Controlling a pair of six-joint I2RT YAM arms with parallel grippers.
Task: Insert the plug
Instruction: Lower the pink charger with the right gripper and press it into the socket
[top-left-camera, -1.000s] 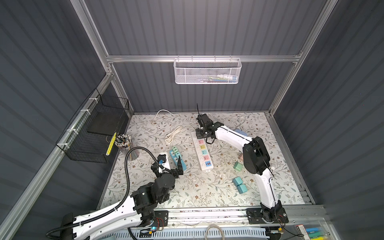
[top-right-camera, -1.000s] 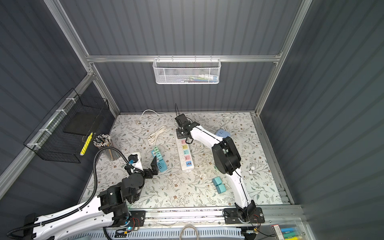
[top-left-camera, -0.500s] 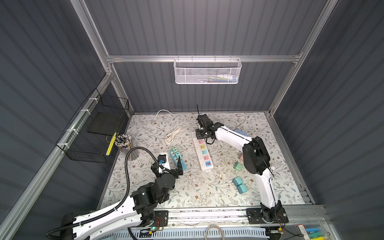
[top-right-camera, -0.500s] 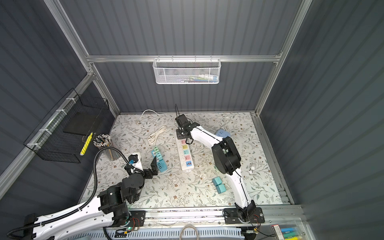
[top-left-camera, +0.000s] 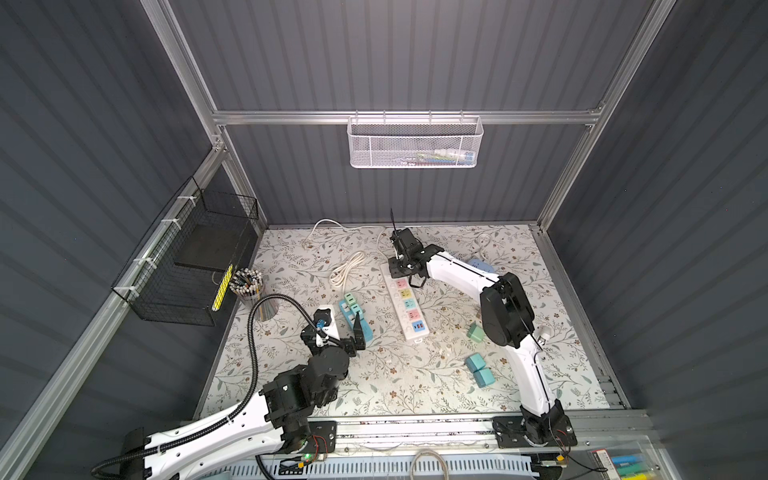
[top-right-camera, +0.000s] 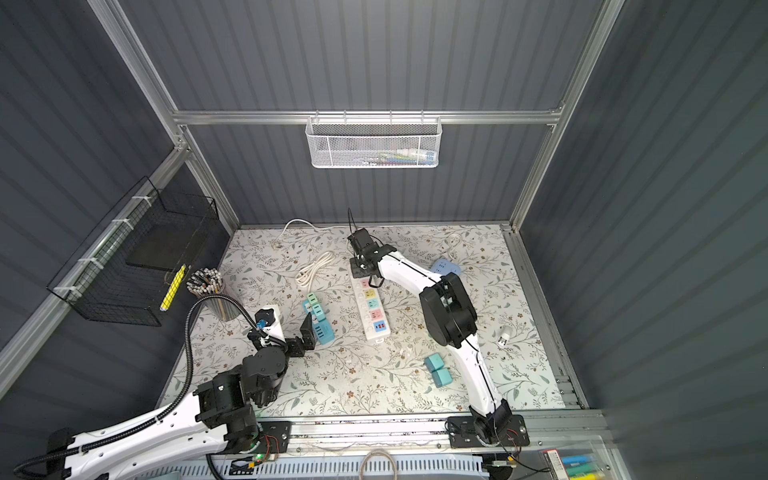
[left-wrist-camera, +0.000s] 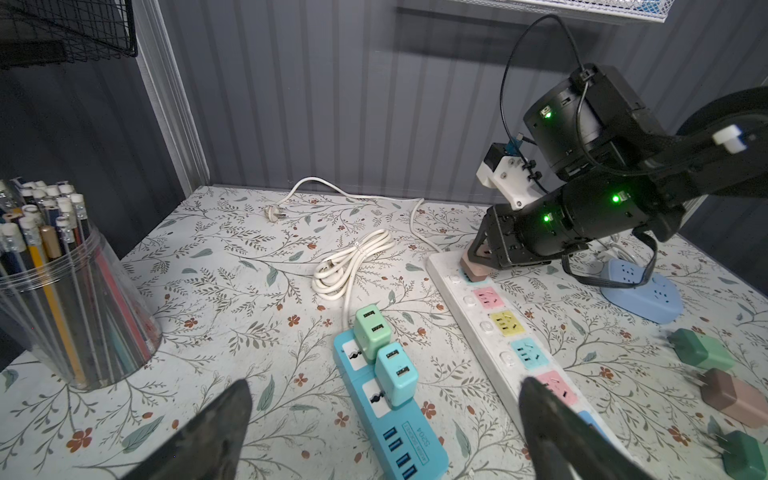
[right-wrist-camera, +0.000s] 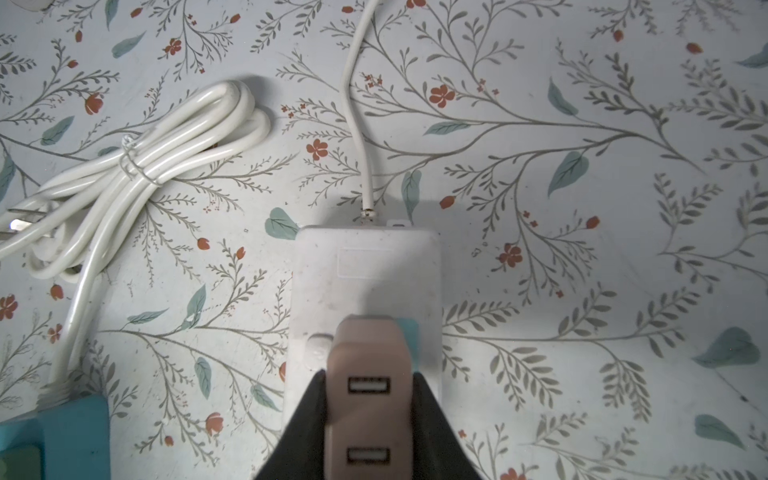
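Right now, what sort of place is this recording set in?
Probably a lab robot cell dressed as a desk: an aluminium frame with grey panel walls, the right arm bolted to a front rail, and a white power strip staged on a floral tabletop.

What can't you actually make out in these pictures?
- Prongs of the pink plug: right wrist view, its own body covers them, so seating in the white power strip is unclear.
- Same plug in both top views: hidden under the right jaws.
- White mesh basket contents: too small, behind mesh, in both top views.
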